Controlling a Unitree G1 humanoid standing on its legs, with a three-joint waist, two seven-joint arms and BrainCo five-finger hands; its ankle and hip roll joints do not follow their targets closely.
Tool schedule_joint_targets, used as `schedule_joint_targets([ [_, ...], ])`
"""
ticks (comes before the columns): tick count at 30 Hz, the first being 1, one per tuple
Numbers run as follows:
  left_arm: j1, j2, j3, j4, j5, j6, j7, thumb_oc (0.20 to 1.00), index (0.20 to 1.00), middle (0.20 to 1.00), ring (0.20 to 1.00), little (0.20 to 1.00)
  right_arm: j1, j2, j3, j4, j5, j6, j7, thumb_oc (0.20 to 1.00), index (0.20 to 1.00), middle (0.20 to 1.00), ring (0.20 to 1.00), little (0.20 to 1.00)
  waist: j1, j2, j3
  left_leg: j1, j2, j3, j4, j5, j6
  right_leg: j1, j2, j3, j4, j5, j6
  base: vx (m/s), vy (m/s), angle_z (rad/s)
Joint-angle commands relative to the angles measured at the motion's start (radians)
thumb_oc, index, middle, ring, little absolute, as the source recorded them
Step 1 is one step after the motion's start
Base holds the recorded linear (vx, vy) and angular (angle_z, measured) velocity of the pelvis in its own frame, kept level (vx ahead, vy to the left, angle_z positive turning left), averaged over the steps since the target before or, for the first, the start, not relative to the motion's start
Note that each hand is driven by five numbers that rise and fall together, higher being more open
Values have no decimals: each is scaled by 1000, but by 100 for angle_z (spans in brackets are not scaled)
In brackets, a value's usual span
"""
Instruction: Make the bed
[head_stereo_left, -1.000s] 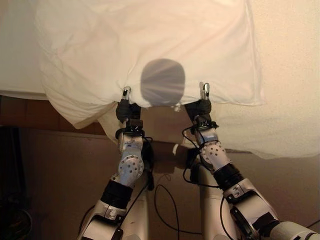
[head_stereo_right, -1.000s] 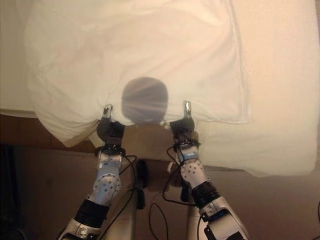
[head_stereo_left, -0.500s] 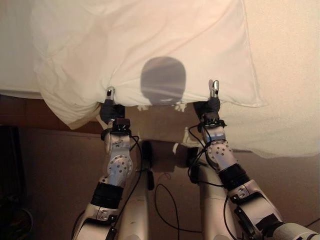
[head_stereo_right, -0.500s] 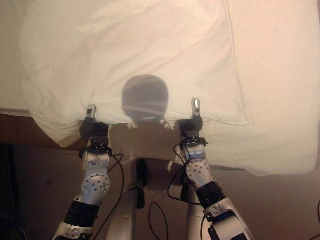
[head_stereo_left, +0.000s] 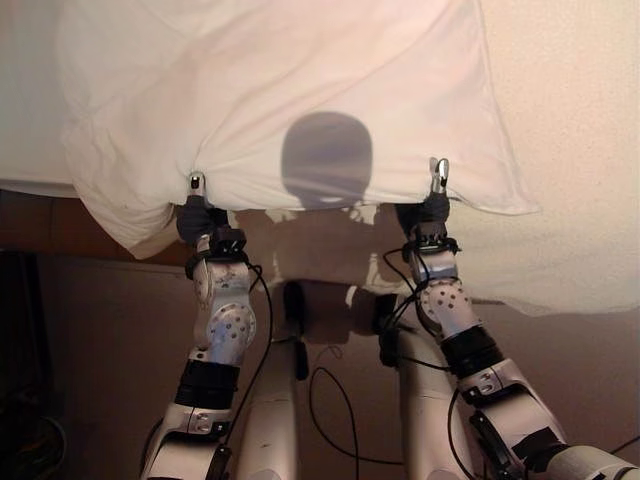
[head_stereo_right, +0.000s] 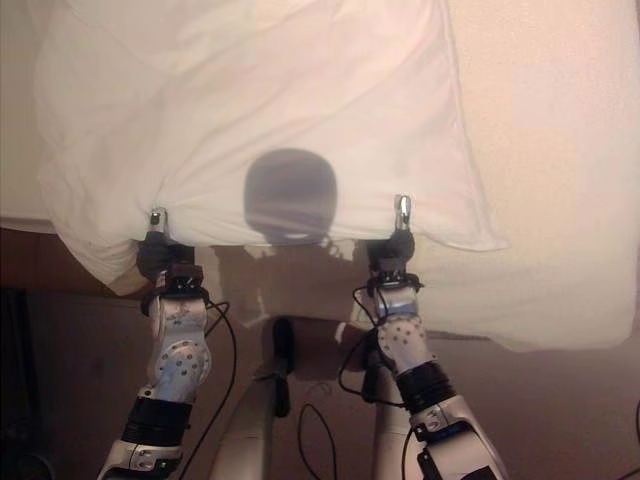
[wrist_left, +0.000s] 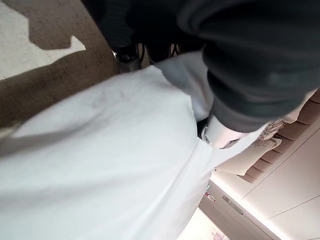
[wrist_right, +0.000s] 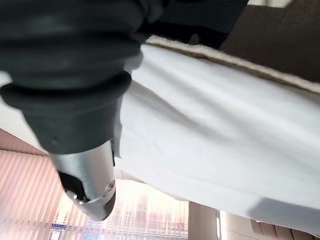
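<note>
A: White pillow (head_stereo_left: 290, 100) sits at the near-left edge of the bed (head_stereo_left: 570, 130), left hand pinching its near hem, right hand open there.

B: Grip's mostly hidden, probably pinching. Next: place it square.

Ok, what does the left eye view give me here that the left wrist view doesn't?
The left eye view takes in most of the white pillow, with both the left hand and the right hand at its near edge, set apart, and the cream bedspread beyond. The left wrist view gives a close look at the fabric against the left hand's dark cover, plus brown floor. Both show the left hand at the pillow.
</note>
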Motion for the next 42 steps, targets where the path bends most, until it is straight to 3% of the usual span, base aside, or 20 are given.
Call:
schedule_joint_targets([
  [1,19,54,168,-90,59,-145,39,200,200,200,200,200,-1,-18,-72,-63,-54,-51,33,1000,1000,1000,1000,1000,17,37,-94,-42,-56,42,18,-43,90,22,24,-16,-47,15,104,0,0,0],
  [3,20,50,168,-91,61,-149,43,200,200,200,200,200,2,-14,-71,-64,-50,-53,35,1000,1000,1000,1000,1000,16,38,-94,-40,-57,42,13,-43,89,25,25,-15,-51,15,105,0,0,0],
  [4,19,47,168,-91,60,-150,45,200,200,200,200,200,2,-12,-70,-64,-49,-55,37,925,925,925,925,925,17,38,-93,-38,-57,43,13,-43,89,25,25,-14,-51,16,105,0,0,0],
  [5,21,46,170,-89,59,-151,46,200,200,200,200,200,2,-11,-69,-65,-49,-56,40,470,470,470,470,470,17,38,-93,-37,-58,43,12,-43,90,25,25,-14,-52,17,105,0,0,0],
  [6,21,44,172,-88,53,-153,48,200,200,200,200,200,4,-10,-68,-69,-49,-55,41,200,200,200,200,200,16,38,-95,-37,-58,44,12,-44,91,24,26,-13,-50,17,105,0,0,0],
  [19,44,22,187,-74,56,-158,58,200,200,200,200,200,32,8,-70,-144,-37,-64,114,200,200,200,200,200,14,40,-96,-22,-60,51,1,-44,91,32,27,-7,-55,17,108,0,0,0],
  [21,58,13,195,-72,43,-162,59,426,426,426,426,426,45,15,-67,-177,-32,-67,131,200,200,200,200,200,14,40,-96,-19,-59,50,3,-45,93,34,29,-5,-54,15,106,0,0,0],
  [24,80,4,207,-67,27,-172,62,937,937,937,937,937,60,18,-63,-227,-28,-73,153,200,200,200,200,200,14,38,-96,-18,-59,49,5,-47,93,36,29,-6,-52,15,107,0,0,0],
  [25,88,-2,209,-68,19,-176,60,1000,1000,1000,1000,1000,67,20,-62,-244,-28,-73,158,200,200,200,200,200,13,37,-95,-17,-59,49,5,-46,92,37,30,-6,-54,15,107,0,0,0],
  [29,101,-30,207,-46,-66,-201,18,1000,1000,1000,1000,1000,98,21,-45,-318,-27,-75,192,200,200,200,200,200,9,33,-93,-10,-57,53,-5,-42,87,42,32,-8,-61,17,108,0,0,0],
  [35,108,-60,163,5,-173,-177,-65,1000,1000,1000,1000,1000,137,23,2,-408,-35,-64,229,200,200,200,200,200,-4,19,-88,-13,-53,57,-3,-40,85,39,35,-6,-61,19,107,0,0,0],
  [42,56,-55,55,167,-329,-67,-284,1000,1000,1000,1000,1000,138,12,68,-472,-28,-24,314,200,200,200,200,200,-33,-5,-86,-10,-48,70,2,-43,86,37,42,11,-59,26,106,0,0,0],
])
